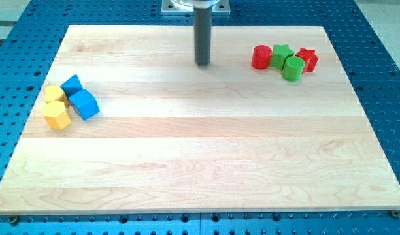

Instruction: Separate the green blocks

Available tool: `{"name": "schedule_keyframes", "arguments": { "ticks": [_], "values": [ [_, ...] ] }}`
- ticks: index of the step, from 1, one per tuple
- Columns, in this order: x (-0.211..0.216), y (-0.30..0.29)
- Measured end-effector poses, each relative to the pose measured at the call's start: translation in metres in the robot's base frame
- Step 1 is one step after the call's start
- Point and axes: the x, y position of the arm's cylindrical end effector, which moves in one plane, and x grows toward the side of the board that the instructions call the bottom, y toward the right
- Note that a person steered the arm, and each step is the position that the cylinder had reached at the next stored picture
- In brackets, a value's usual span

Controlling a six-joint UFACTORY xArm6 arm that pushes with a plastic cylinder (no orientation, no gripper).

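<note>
Rightward of my tip (202, 63): green blocks (286, 61).

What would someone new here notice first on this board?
Probably the dark rod coming down at the view's top centre, my tip resting on bare wood, left of a tight cluster: red cylinder, green star, green cylinder, red star. Far left sit two yellow and two blue blocks.
</note>
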Motion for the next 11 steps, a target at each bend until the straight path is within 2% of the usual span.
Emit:
{"name": "schedule_keyframes", "arguments": {
  "ticks": [1,2,3,5,7,8,9,10,11],
  "values": [
    [-0.032,0.086],
    [-0.025,0.191],
    [-0.002,0.268],
    [0.015,0.219],
    [0.051,0.138],
    [0.062,0.204],
    [0.093,0.219],
    [0.102,0.169],
    [0.103,0.095]
  ]
}}
